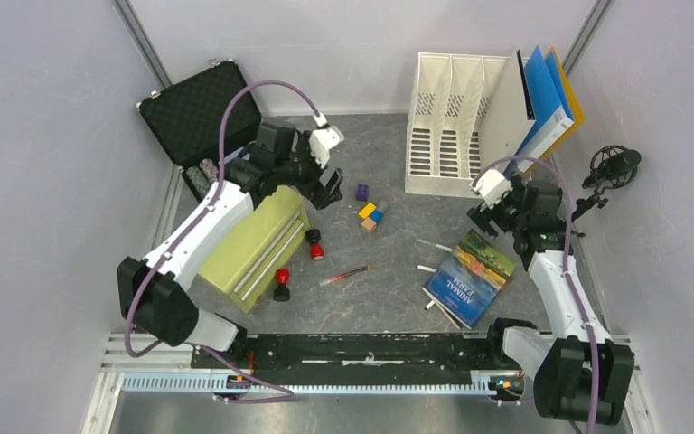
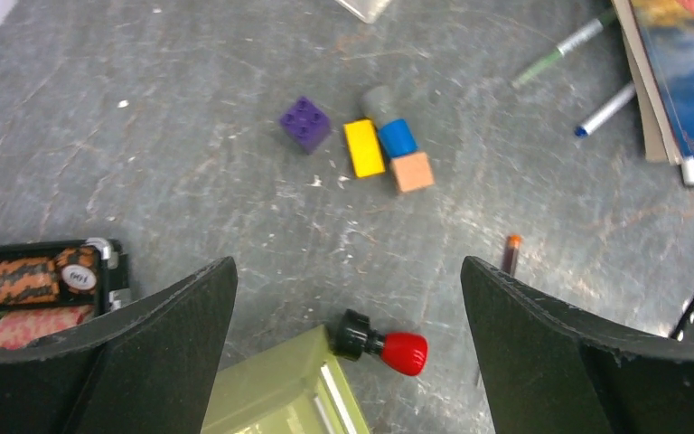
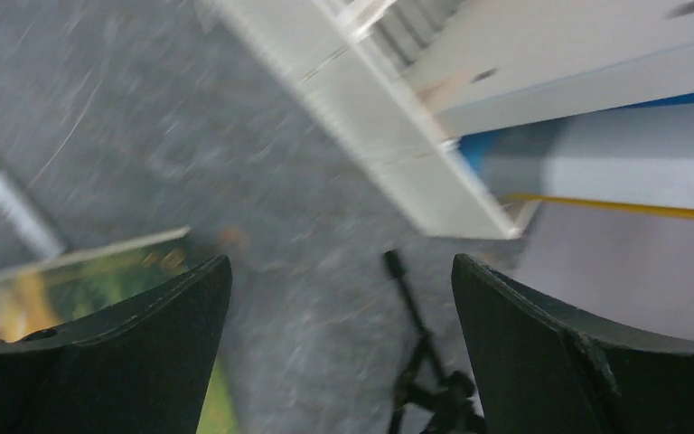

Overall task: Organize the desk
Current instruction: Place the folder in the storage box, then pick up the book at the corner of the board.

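Note:
The desk (image 1: 389, 298) is a dark grey veined surface with items scattered on it. My left gripper (image 1: 330, 188) hangs open over the back left, above the yellow-green cabinet's (image 1: 257, 244) far corner. In the left wrist view its open gripper (image 2: 348, 267) holds nothing, with a red-capped black knob (image 2: 389, 348) on the desk below the jaws. My right gripper (image 1: 482, 220) is open between the white file rack (image 1: 456, 117) and the book (image 1: 470, 276). The right wrist view is blurred; that gripper (image 3: 341, 262) is empty over bare desk.
A purple brick (image 2: 305, 123) and yellow, blue and peach blocks (image 2: 389, 149) lie mid-desk. A red pen (image 1: 343, 276), other pens (image 1: 434, 244) and a second red knob (image 1: 281, 282) lie about. An open black case (image 1: 199, 113) holds chips. Blue folders (image 1: 547, 99) stand in the rack. A small black tripod (image 1: 610, 172) stands right.

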Tool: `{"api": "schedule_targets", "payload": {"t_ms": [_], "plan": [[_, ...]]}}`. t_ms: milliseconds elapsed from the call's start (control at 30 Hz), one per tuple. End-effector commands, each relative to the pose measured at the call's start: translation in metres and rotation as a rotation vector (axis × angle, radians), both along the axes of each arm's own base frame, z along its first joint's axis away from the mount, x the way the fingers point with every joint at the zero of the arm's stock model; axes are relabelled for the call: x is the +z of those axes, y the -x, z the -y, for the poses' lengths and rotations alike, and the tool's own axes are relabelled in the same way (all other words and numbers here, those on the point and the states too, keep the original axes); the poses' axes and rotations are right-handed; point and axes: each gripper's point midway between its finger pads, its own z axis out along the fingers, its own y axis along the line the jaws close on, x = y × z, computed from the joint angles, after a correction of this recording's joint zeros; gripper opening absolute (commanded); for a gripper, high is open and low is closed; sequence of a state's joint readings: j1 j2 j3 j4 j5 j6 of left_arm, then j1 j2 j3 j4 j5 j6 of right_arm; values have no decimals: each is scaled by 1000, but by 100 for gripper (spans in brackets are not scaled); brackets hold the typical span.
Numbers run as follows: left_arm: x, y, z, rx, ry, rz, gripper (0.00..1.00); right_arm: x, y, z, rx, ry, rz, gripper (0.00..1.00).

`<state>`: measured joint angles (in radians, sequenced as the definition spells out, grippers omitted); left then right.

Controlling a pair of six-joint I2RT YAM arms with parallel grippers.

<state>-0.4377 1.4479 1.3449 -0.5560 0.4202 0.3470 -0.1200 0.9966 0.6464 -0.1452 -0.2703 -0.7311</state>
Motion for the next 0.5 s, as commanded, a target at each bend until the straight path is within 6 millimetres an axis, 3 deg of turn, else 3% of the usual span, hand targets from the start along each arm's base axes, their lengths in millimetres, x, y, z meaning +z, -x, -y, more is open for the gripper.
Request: {"api": "schedule_targets", "payload": {"t_ms": [0,200,467], "plan": [[-9,41,23,-178,-90,65,100,-64,50,-18,182,32,-326,98],[-30,76,53,-349,-174,151,100,-108,67,-28,243,-33,-553,98],[-49,86,72,-411,-214,133,100,-126,78,-42,361,-142,-733,92]]}}
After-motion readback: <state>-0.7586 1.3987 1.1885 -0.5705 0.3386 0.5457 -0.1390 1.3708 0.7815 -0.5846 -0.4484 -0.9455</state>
